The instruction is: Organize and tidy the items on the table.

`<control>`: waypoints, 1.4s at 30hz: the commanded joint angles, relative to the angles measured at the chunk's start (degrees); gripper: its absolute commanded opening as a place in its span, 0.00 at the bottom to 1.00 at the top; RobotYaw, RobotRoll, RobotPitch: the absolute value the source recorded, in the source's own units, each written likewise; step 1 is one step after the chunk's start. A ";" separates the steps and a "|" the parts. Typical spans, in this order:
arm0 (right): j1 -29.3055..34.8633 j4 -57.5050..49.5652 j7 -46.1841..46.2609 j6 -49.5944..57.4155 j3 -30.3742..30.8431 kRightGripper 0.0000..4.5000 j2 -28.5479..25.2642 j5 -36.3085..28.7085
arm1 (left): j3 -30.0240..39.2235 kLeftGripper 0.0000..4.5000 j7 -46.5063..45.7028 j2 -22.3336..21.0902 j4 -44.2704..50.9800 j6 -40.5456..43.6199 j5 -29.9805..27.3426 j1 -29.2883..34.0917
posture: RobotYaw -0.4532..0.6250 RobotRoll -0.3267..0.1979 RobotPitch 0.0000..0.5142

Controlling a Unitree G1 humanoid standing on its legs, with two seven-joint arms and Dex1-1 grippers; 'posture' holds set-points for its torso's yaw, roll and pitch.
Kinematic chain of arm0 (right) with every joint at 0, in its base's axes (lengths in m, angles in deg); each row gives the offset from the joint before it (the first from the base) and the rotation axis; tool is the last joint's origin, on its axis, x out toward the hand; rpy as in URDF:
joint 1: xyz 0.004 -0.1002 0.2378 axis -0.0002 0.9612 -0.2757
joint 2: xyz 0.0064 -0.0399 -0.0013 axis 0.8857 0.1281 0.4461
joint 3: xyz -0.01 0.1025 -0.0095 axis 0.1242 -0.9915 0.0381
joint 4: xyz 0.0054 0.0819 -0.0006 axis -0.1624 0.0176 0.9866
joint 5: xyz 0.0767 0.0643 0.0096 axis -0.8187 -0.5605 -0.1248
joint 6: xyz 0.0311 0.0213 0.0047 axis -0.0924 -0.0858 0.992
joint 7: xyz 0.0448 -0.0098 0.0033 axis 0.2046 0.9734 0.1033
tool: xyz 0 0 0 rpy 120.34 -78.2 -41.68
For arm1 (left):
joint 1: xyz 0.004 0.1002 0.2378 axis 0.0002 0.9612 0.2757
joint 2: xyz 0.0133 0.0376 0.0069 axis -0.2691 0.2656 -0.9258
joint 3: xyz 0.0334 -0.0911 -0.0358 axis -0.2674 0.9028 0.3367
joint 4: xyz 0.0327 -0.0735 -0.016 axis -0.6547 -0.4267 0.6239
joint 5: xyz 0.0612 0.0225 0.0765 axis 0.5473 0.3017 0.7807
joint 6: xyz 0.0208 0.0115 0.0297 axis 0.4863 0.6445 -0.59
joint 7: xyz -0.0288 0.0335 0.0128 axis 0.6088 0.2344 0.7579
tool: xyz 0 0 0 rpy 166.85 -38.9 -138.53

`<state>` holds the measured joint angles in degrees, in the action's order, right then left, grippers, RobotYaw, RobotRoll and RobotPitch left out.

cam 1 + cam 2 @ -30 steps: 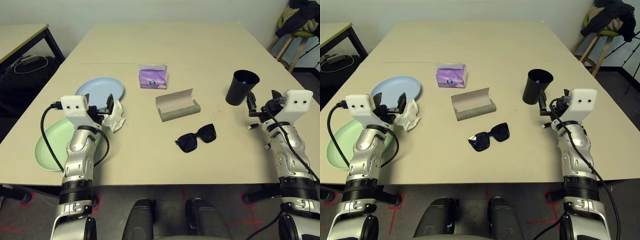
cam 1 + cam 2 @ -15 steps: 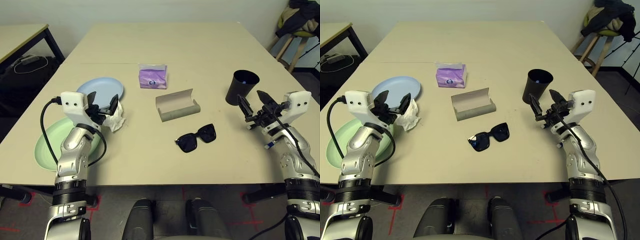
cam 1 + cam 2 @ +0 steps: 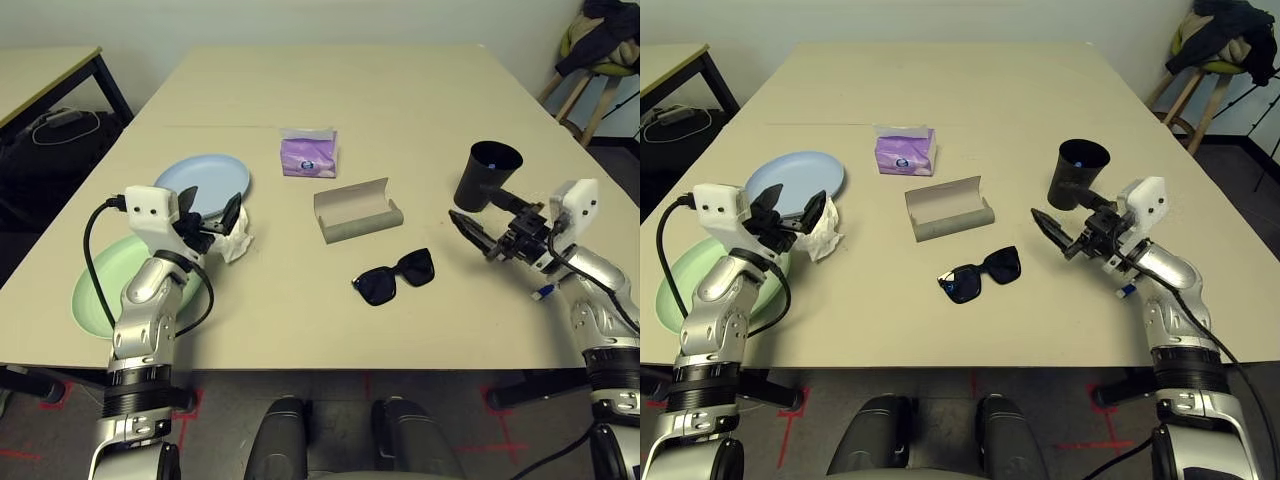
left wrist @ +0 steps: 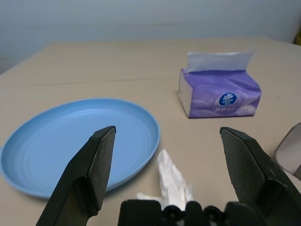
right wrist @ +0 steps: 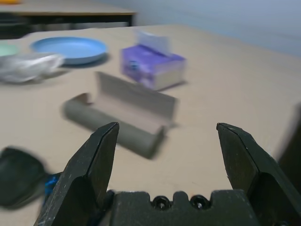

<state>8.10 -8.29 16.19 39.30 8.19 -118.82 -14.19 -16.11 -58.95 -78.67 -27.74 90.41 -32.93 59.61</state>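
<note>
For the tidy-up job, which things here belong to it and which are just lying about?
Belongs to the job:
blue plate
green plate
crumpled tissue
tissue pack
glasses case
sunglasses
black cup
pen, partly hidden under the right arm

Just lying about:
small side table
cables on the floor
stool with clothes

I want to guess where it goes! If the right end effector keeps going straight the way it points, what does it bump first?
Probably the open glasses case, lying straight ahead between the right end effector's open fingers. Depth is hard to judge, though.
</note>
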 commanded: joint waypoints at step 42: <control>1.59 -7.35 -19.31 1.99 8.86 1.00 -5.60 -2.53 | 1.64 1.00 5.51 -4.49 1.66 6.89 -4.50 0.11 | 0.61 0.62 0.09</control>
<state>10.02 -15.21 -3.20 40.85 16.84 -124.52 -16.14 -15.57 -55.63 -81.88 -26.35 94.86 -35.29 59.66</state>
